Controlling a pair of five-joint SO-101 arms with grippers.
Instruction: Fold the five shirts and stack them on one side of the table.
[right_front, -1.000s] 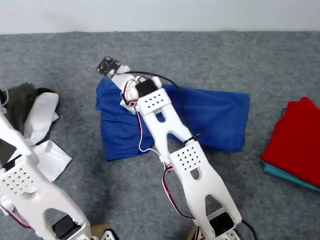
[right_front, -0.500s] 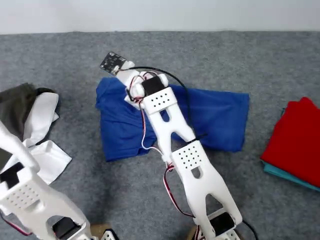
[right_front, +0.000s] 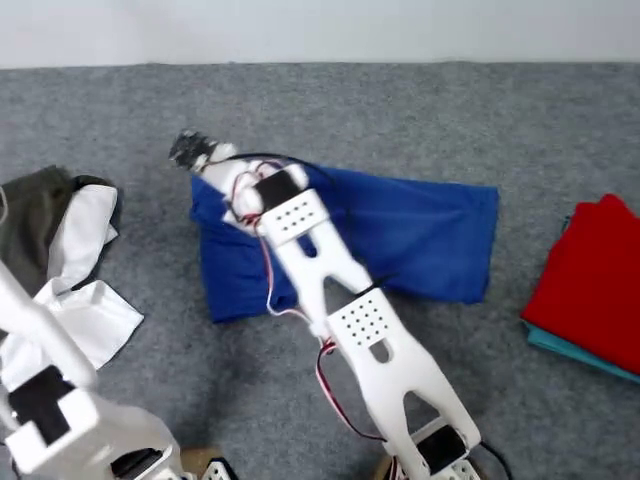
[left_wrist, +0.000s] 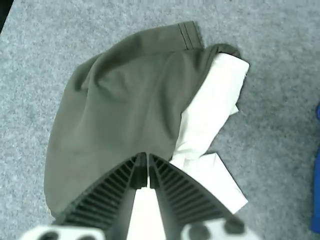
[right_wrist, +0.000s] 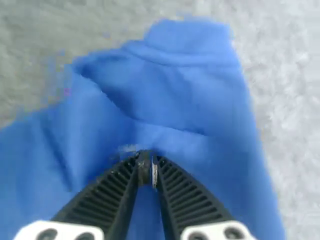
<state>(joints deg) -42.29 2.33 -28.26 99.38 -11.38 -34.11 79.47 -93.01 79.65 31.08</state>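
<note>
High view: we see a grey worktop (right_front: 400, 110) with five shirts and two white arms.
Right hand (right_wrist: 146, 170): jaws pressed together, barely a slit between the tips. The tips sit down on the blue shirt (right_front: 430, 235) near one end of it. We cannot tell whether any cloth is pinched between them.
Left hand (left_wrist: 148, 172): jaws closed tip to tip with nothing between them. It hangs over the olive shirt (left_wrist: 115, 110), right by the edge where the olive meets the white shirt (left_wrist: 215, 105).
Right arm (right_front: 330, 280): reaches from the near edge across the blue shirt to that shirt's left end.
Left arm (right_front: 50, 410): at the near left corner, beside the white shirt.
Blue shirt: spread flat mid-worktop, long side running left to right, the left part wider and lumpier.
Olive shirt: bunched at the far left edge, partly lying over the white one.
White shirt: crumpled, poking out from under the olive one towards the near side.
Red shirt (right_front: 590, 285): folded at the right edge, lying on top of the teal shirt (right_front: 570, 352).
Teal shirt: a thin strip of it shows under the red one's near side.
Count, shirts: five in all, one each of blue, olive, white, red and teal.
Count, stacked: two, red over teal, well apart from the blue.
Count, arms and hands: two arms, two hands.
</note>
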